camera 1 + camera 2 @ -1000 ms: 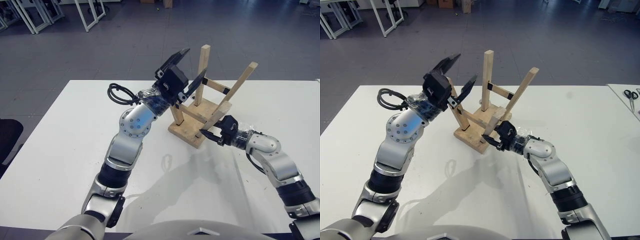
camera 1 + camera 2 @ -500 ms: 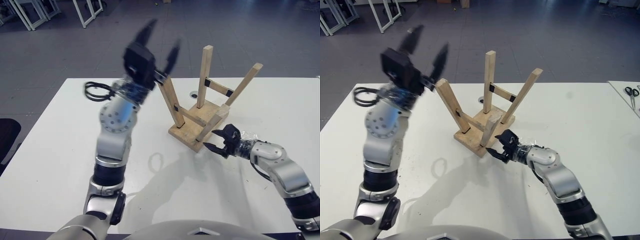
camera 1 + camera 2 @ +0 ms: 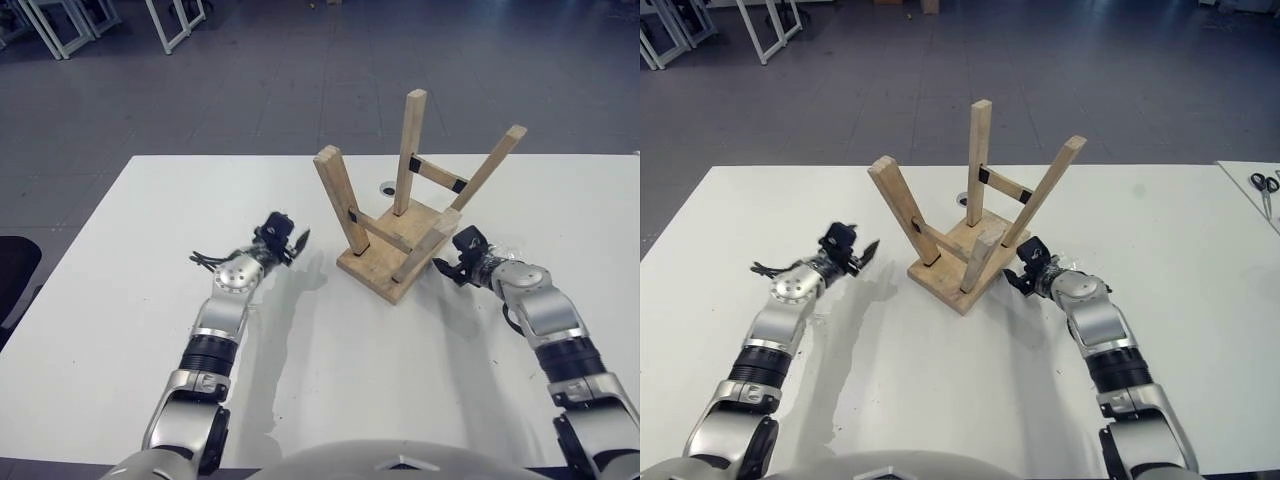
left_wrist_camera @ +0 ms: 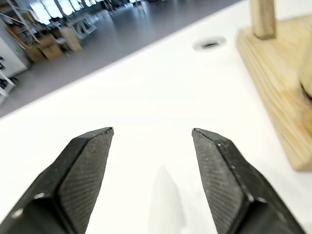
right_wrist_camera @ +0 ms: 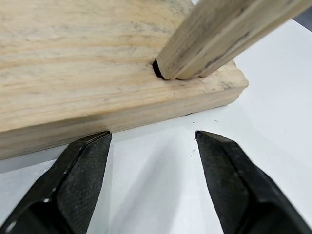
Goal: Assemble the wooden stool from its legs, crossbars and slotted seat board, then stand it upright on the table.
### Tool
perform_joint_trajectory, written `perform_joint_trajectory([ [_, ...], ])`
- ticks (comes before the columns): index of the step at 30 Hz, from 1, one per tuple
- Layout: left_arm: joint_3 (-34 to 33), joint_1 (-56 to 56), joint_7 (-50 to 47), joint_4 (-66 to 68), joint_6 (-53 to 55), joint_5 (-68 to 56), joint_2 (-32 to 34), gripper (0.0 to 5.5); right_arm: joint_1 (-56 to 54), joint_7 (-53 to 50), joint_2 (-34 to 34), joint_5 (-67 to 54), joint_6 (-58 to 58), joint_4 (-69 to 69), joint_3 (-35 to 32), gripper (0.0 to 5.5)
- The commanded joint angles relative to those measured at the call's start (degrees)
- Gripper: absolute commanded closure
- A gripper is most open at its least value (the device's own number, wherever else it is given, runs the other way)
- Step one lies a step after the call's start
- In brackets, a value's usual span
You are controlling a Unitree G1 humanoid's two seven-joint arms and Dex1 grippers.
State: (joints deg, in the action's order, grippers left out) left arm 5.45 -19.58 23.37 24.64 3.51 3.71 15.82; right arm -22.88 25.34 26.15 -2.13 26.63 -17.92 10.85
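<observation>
Since a second ago my left arm has dropped from up among the legs down to the table (image 3: pixel 120 260), and my right gripper (image 3: pixel 447 264) has backed a little off the board's corner. To the left, my left gripper (image 3: pixel 290 236) lies low over the table, fingers spread and empty, near the stool's (image 3: pixel 400 225) left side but apart from it. My right gripper sits just beside the right corner of the seat board (image 3: pixel 372 268), spread around nothing. Between them the stool rests upside down, board flat on the table, legs up, crossbars seated. Assembly looks finished to me; the flip remains. I'd grip two opposite legs low, near the board, and turn slowly so no joint pulls loose.
</observation>
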Motion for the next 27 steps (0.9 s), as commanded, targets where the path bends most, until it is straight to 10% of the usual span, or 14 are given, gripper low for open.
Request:
perform_joint_trajectory([
  [1, 0.56, -1.51, -0.41, 2.79, 0.10, 1.42, 1.01, 2.51, -6.42, 0.92, -4.67, 2.04, -6.15, -12.55, 1.23, 2.33],
  [12, 3.35, 4.43, 7.22, -4.80, 7.17, -1.42, 1.85, 2.51, -18.19, 3.36, -12.12, -4.39, -26.35, -32.88, -9.62, 2.33],
  [20, 6.78, 8.97, 14.24, -13.74, 10.84, -4.14, 2.28, 2.51, -8.25, -3.92, -6.39, -24.36, -1.04, 27.86, -22.62, 2.33],
  [27, 6.37, 9.27, 13.23, -14.11, 11.44, -3.15, 2.61, 2.51, -14.14, -9.05, -2.72, -44.69, 13.15, 45.74, -29.23, 2.33],
])
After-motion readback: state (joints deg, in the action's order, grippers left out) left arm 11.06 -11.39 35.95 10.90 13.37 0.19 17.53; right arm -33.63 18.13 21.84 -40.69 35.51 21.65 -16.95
